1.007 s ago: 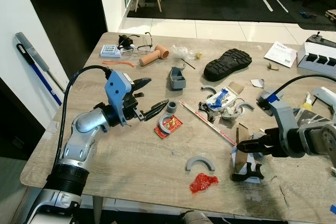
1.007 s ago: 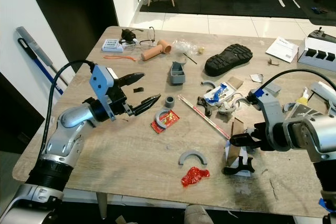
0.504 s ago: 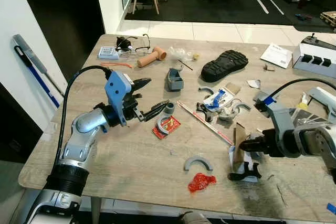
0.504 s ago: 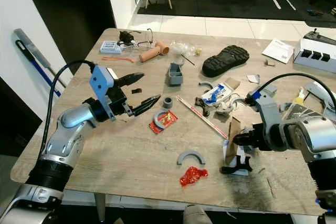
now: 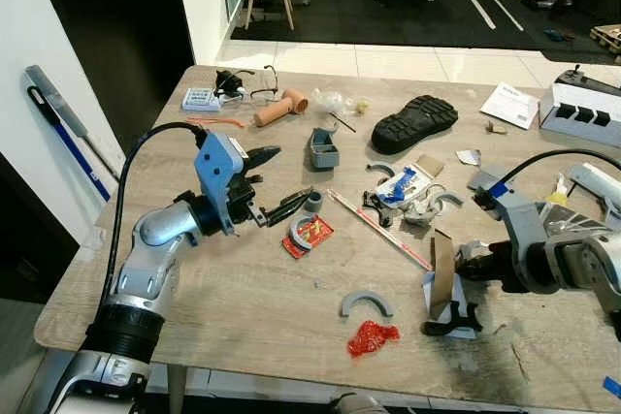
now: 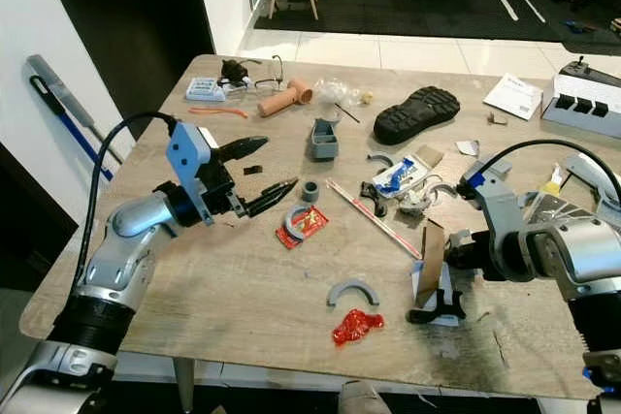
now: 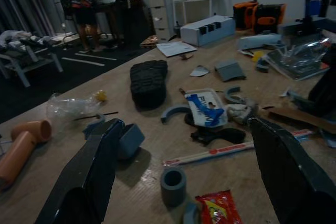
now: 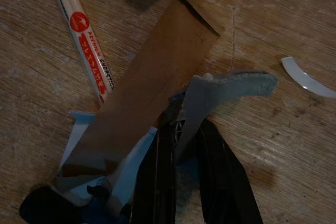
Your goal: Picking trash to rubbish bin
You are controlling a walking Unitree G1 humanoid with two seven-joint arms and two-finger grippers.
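Observation:
My right gripper (image 5: 464, 264) is low over the table's front right, shut on a curved grey part beside a torn carton piece (image 8: 147, 93) that is brown inside and blue and white outside. That piece stands up on edge (image 5: 441, 273) beside the chopsticks packet (image 5: 378, 225). My left gripper (image 5: 291, 172) hovers open above the table's left half with nothing between its fingers. Just beyond it lie a grey ring (image 7: 173, 184) and a red snack wrapper (image 5: 312, 235). A crumpled red wrapper (image 5: 374, 336) and a grey arc (image 5: 367, 302) lie near the front edge.
A black shoe sole (image 5: 414, 121), a blue and white packet (image 5: 403, 183), a grey box (image 5: 325, 147), a tan tube (image 5: 281, 106) and glasses (image 5: 254, 94) litter the far half of the wooden table (image 5: 243, 288). White boxes (image 5: 582, 113) sit far right. A mop (image 5: 63, 133) leans at the left wall.
The right gripper has drawn back slightly to the right from the carton piece, which now stands a bit more upright. The left arm holds its pose. The camera shifted a little.

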